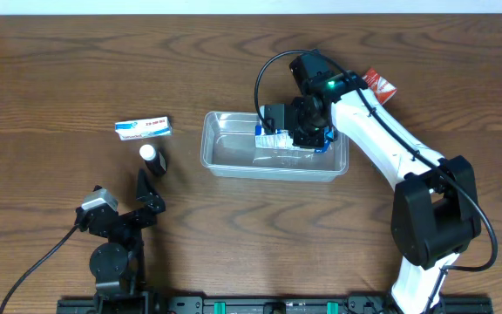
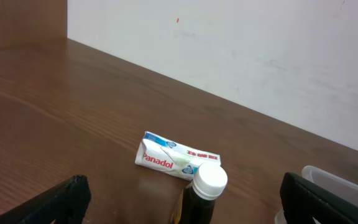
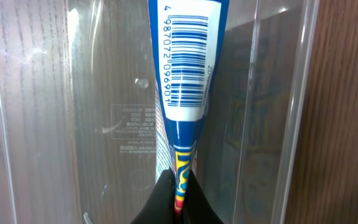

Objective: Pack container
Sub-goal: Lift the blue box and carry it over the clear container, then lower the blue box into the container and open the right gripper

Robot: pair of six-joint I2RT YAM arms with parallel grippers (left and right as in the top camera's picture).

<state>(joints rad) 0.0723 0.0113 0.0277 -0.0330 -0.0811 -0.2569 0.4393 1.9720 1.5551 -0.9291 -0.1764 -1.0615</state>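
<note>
My right gripper (image 3: 180,186) is pinched on the middle of a blue-and-white pack with a barcode (image 3: 186,62). In the wrist view the pack runs straight up the frame, away from my fingertips, and narrows toward them. From that view alone I can say it is a soft pack, not a box.

The clear container (image 1: 234,144) sits at the centre of the overhead view. I am hanging over its right half, and the pack points toward the left of the frame, along the tub's long axis. In the wrist view the tub's see-through walls stand on both sides of the pack, so it is within the rim. I cannot tell whether it touches the floor.

I judge that the coming move turns on this: the tub is directly under me, so the pack only has to go down and be let go.

My left gripper (image 1: 149,194) rests wide open at the lower left, well apart from the tub. It is much nearer the Panadol box (image 2: 176,157) and the white-capped dark bottle (image 2: 205,190), which both stand outside the tub, to its left.
</note>
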